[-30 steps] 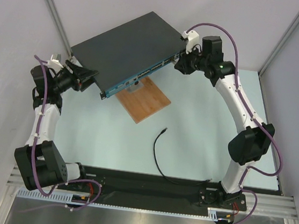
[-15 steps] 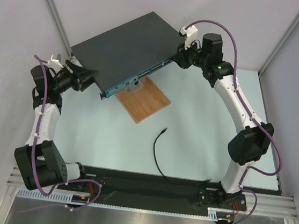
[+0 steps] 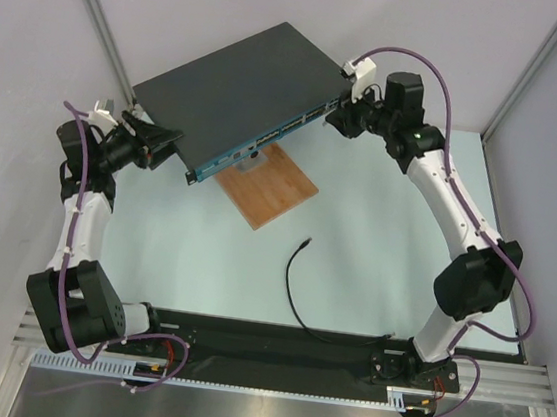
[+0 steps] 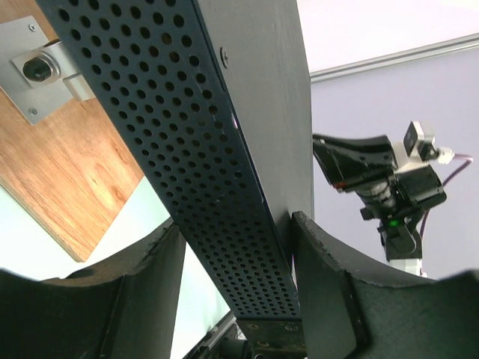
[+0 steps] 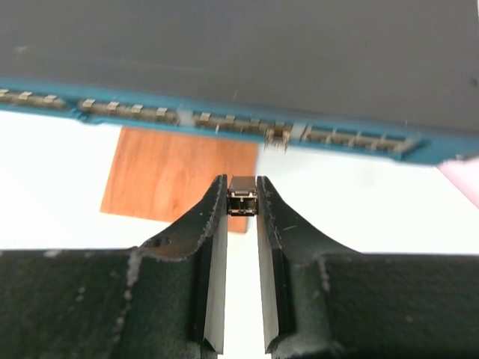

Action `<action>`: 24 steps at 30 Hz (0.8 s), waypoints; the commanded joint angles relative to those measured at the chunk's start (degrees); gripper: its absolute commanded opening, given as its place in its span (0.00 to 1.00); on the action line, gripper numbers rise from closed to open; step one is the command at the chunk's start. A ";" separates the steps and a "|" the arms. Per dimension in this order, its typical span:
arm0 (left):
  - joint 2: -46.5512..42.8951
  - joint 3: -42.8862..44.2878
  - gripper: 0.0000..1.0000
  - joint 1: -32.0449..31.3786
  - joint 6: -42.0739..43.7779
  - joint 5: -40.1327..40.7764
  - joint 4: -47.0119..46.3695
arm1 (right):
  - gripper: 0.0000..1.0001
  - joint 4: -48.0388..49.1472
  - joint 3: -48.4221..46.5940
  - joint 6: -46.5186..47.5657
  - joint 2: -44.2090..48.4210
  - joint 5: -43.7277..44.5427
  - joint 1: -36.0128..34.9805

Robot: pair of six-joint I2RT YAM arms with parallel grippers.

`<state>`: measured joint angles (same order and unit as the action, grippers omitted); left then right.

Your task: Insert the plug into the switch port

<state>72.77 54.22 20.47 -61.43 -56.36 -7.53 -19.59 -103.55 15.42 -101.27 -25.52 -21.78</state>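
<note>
The switch (image 3: 232,83), a wide flat dark-grey box, lies tilted at the back with its teal port strip (image 3: 266,142) facing front right. A thin black cable lies loose on the table, held by neither gripper. My left gripper (image 3: 170,146) is shut on the switch's left corner; its perforated side (image 4: 224,187) runs between the fingers. My right gripper (image 3: 337,115) is shut on the plug, a small grey metal module (image 5: 242,196), a short way in front of the port row (image 5: 224,120).
A brown wooden board (image 3: 269,185) lies under the switch's front edge, with a grey metal bracket (image 4: 41,75) on it. Grey walls and frame posts close in the back and sides. The cable runs back to the near rail (image 3: 344,342).
The right arm's elbow has swung to the right and its wrist has turned. Its gripper stays by the right end of the port strip. The left arm and the cable have not moved.
</note>
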 commanded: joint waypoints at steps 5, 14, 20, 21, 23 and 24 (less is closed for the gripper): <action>0.97 3.79 0.40 -1.57 3.86 4.77 -3.20 | 0.00 -1.67 4.84 -3.37 10.48 -5.41 2.62; -4.12 8.44 0.77 7.81 16.74 1.61 3.38 | 0.00 0.16 8.26 -16.97 15.05 -20.52 4.91; -9.92 21.18 0.78 3.65 42.62 1.86 16.36 | 0.00 9.47 12.66 -29.02 17.95 -28.18 5.26; -10.45 23.02 0.78 1.18 47.67 2.82 19.45 | 0.00 11.05 13.80 -32.78 18.21 -28.79 5.17; -12.12 27.25 0.78 -9.49 63.17 8.59 28.91 | 0.00 16.24 15.12 -36.93 18.74 -30.55 5.34; -12.65 27.78 0.78 -13.66 67.62 11.59 31.15 | 0.00 18.08 15.91 -40.96 19.70 -30.82 5.34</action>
<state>63.83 77.76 17.87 -19.57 -50.37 11.42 -11.88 -88.58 -13.87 -85.06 -51.37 -16.73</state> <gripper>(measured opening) 0.781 0.218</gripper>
